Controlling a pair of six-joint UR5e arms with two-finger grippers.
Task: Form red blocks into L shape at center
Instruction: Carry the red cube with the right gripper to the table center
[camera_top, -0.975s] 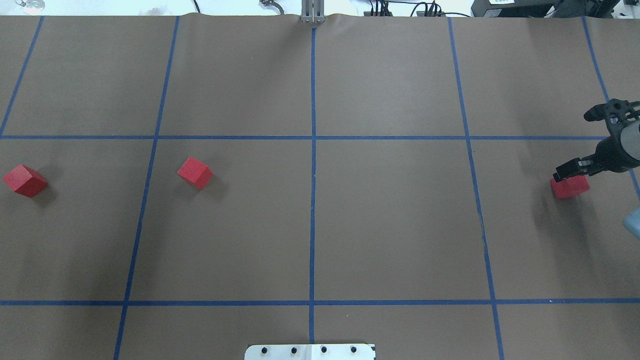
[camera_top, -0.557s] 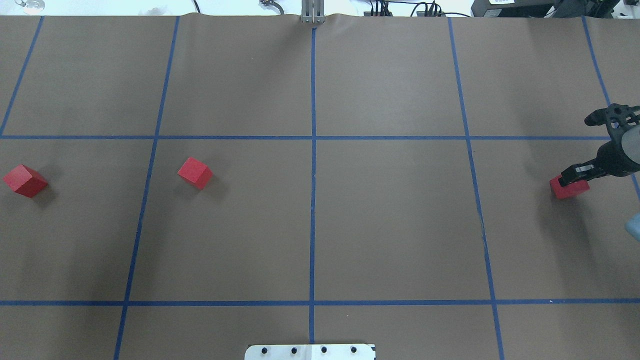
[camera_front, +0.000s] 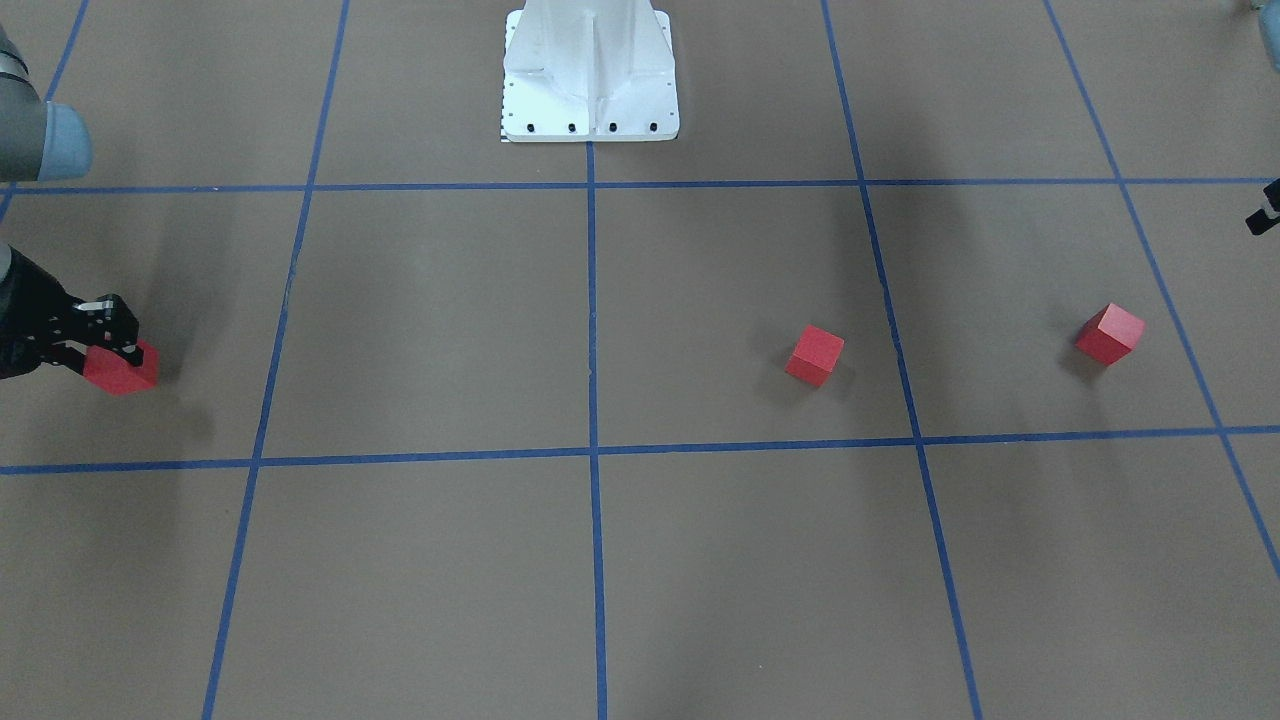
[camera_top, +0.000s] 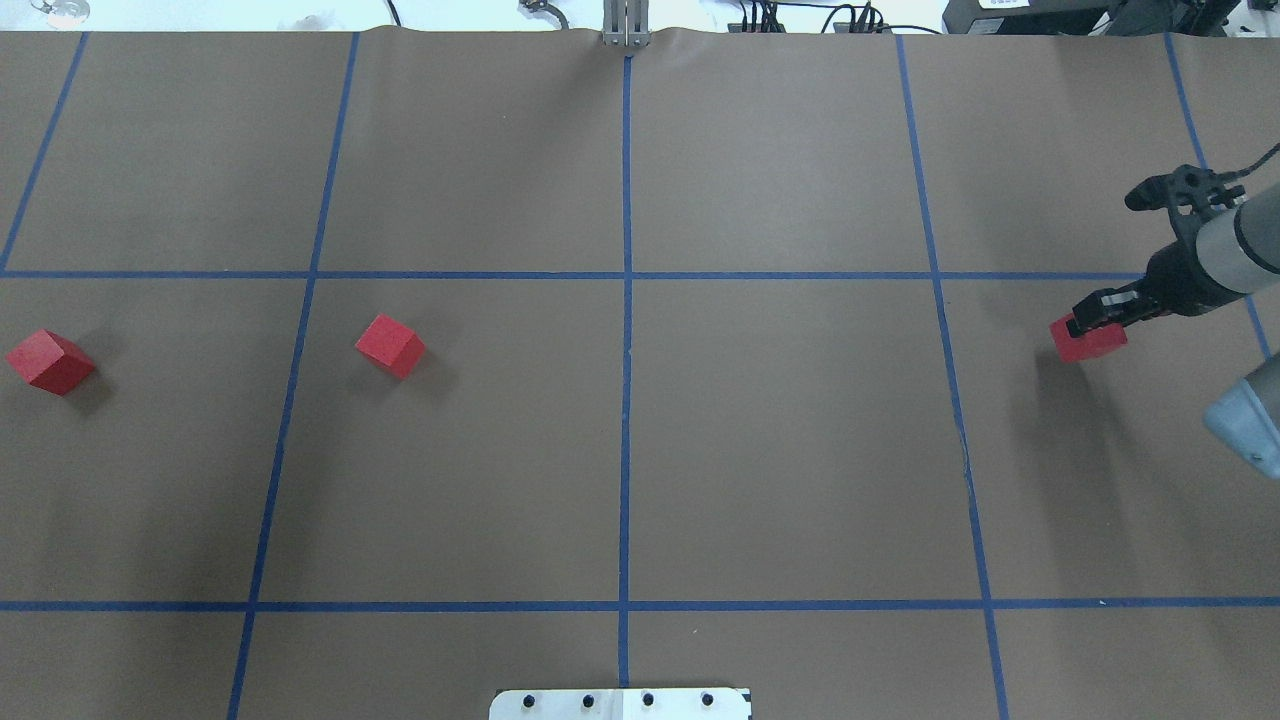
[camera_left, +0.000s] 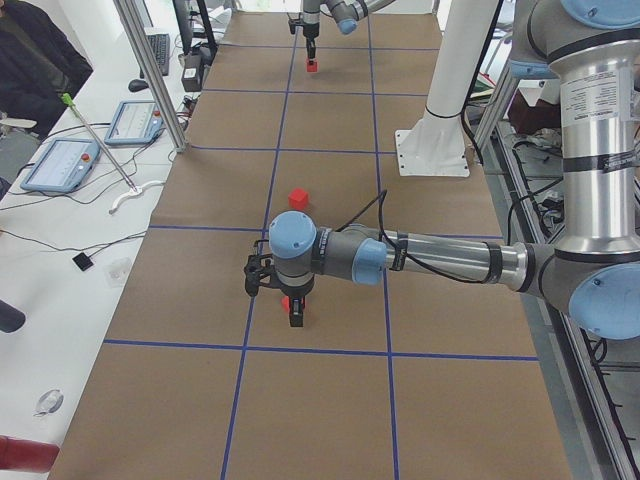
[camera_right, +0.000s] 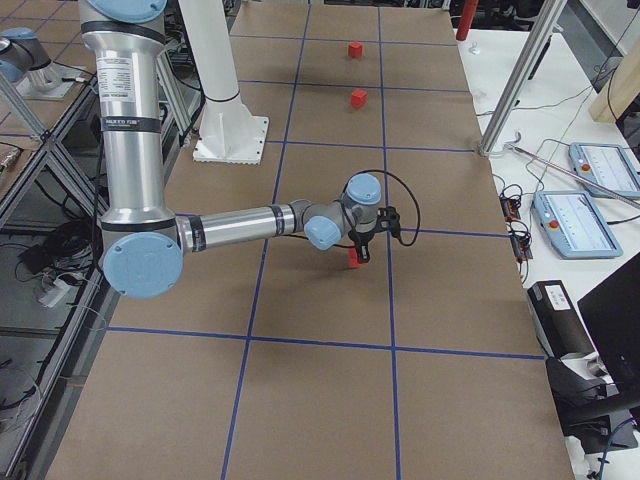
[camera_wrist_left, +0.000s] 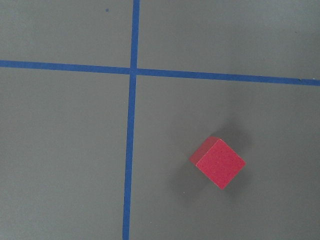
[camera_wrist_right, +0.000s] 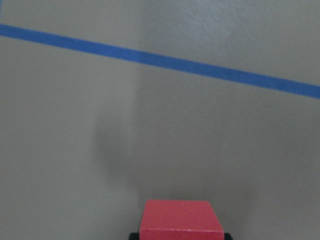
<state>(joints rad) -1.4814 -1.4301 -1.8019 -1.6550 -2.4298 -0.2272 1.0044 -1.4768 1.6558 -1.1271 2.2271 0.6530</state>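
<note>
The right end effector (camera_top: 1092, 320) is clamped on one red block (camera_top: 1090, 345), seemingly lifted off the surface (camera_top: 800, 450) for carrying to the center (camera_top: 626, 440). A second block (camera_top: 390, 346) and a third block (camera_top: 50, 361) wait far left. I cannot tell whether the left end effector (camera_left: 290, 312) is apart or together.

I could read no text anywhere. The print on the left arm (camera_left: 600, 110) was too small.

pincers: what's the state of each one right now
left pincer: cannot tell from these views
right pincer: closed, holding a red block
</note>
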